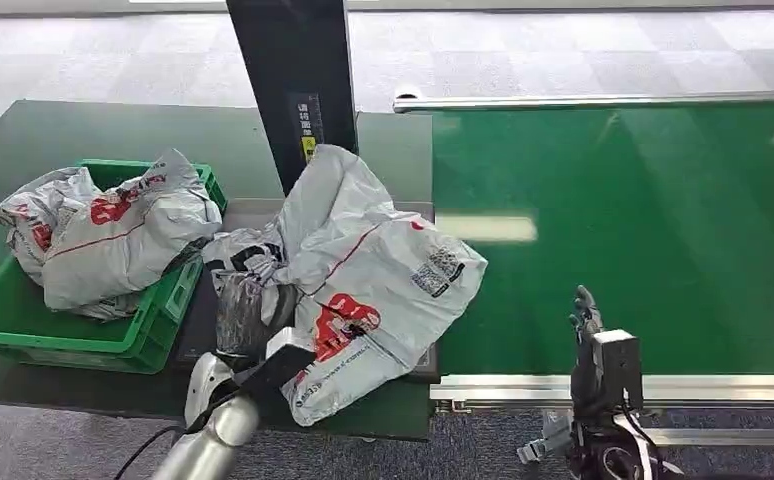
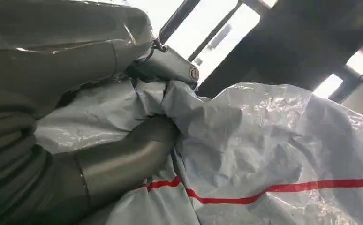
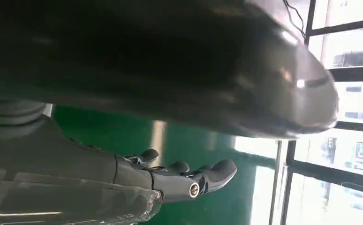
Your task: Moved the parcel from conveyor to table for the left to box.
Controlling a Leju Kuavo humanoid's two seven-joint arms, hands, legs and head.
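A large grey plastic parcel (image 1: 383, 270) with red print and a barcode label is held up above the dark table, between the green crate and the conveyor. My left hand (image 1: 248, 325) reaches in from below and grips its crumpled near-left end; in the left wrist view the thumb (image 2: 123, 159) and a finger (image 2: 170, 65) pinch the grey film (image 2: 273, 140) with its red line. My right hand (image 1: 588, 325) stands over the near edge of the green conveyor belt (image 1: 663, 220), fingers stretched out (image 3: 193, 180) and holding nothing.
A green crate (image 1: 23, 320) at the left of the table holds another grey parcel (image 1: 113, 235). A black post (image 1: 293, 90) rises behind the parcel. The conveyor's metal rail (image 1: 523, 385) runs along its near side.
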